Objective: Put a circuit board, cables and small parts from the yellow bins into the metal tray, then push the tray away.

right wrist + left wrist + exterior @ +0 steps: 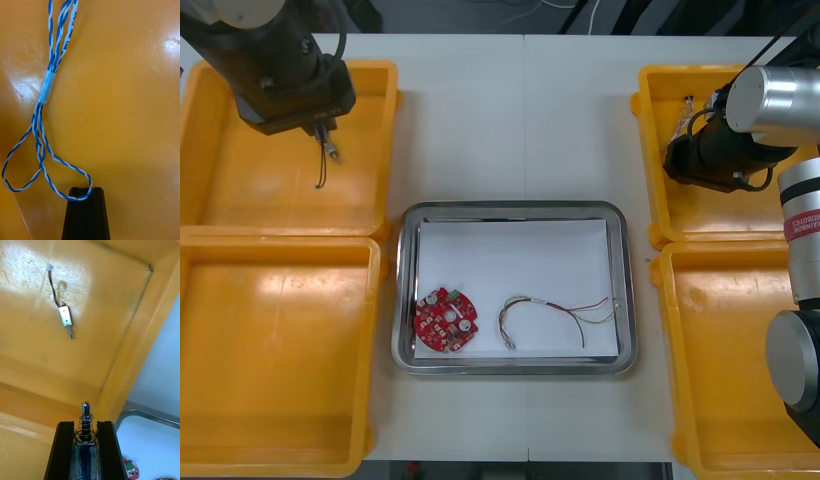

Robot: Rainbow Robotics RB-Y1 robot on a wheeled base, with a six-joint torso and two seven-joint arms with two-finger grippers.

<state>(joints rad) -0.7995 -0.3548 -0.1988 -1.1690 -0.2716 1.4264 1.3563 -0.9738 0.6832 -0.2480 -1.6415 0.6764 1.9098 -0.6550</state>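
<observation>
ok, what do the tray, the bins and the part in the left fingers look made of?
Tray: metal, polished; its rim mirrors light, inside looks white. Bins: likely plastic, glossy, with soft glare patches. Small part in the left gripper: bright metal, shiny, with coiled wire around its stem.

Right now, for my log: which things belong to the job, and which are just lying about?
In the job: metal tray holding circuit board and red and yellow cable; small metal part gripped by the left end effector; blue and white cable lying across the closed fingers of the right end effector.
Lying about: wired part on the far left yellow bin's floor; near left yellow bin; near right yellow bin.
</observation>
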